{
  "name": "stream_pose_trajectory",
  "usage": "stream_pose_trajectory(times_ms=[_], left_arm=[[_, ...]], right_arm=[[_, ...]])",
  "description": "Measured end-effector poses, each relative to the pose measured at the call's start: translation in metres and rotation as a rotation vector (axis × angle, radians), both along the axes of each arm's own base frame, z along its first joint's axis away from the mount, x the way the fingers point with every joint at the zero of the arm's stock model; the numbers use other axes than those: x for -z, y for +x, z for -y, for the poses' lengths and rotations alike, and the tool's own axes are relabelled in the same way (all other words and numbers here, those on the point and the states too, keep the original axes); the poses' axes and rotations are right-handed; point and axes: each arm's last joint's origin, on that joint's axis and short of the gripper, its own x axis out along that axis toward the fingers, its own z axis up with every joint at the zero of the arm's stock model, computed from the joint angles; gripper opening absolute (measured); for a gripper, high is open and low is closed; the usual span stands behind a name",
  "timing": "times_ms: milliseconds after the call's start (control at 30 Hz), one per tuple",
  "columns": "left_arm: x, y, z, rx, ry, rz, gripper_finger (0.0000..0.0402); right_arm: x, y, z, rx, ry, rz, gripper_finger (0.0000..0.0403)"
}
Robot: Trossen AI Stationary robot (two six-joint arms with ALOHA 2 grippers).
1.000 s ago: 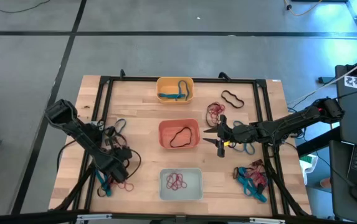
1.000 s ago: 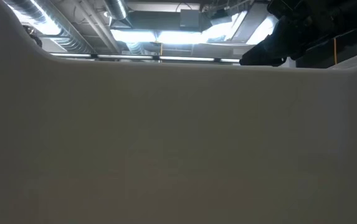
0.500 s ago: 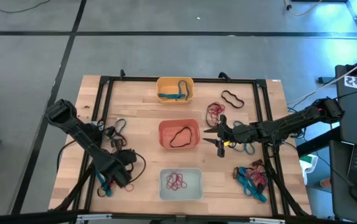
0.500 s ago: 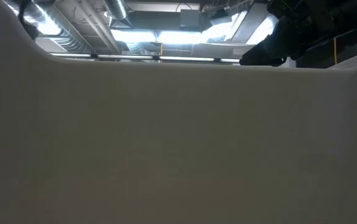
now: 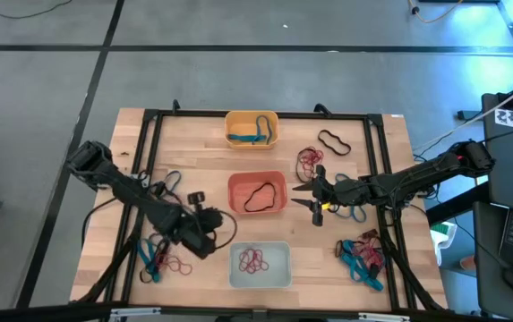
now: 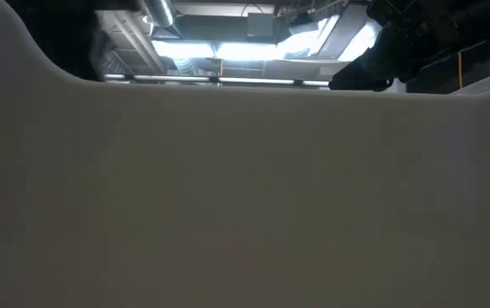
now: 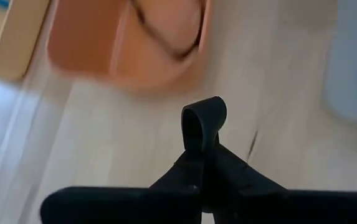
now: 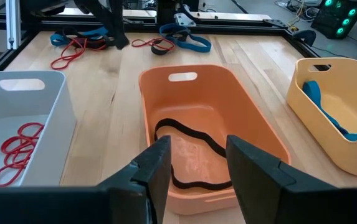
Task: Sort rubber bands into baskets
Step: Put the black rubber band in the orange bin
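Low view: pale basket [image 6: 245, 197] hides table; left fingers [image 7: 203, 127] pinch black band [image 7: 204, 119], right fingers [image 8: 194, 163] parted.

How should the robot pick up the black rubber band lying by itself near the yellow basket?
The black rubber band lies flat on the wood, a wavy loop with nothing on it. Probably best from straight above, pinching one long side where it bends inward, near the middle.
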Motion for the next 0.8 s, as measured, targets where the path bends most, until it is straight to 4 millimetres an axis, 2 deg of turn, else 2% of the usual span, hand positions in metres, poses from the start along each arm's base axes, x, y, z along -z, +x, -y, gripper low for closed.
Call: stream_pose_trajectory(times_ms=[200,467,800], left_arm=[[-0.006,0.027,-0.021,0.033,0.004,0.101,0.0007],[-0.009,0.049,-0.050,0.018,0.037,0.166,0.0004],[0.015,0.075,-0.068,-0.008,0.063,0.175,0.0010]], right_arm=[[0.000,0.000,0.000,0.000,0.000,0.000,0.0156],[0.000,0.000,0.000,0.000,-0.001,-0.001,0.0156],[0.000,0.000,0.000,-0.001,-0.004,-0.004,0.0156]])
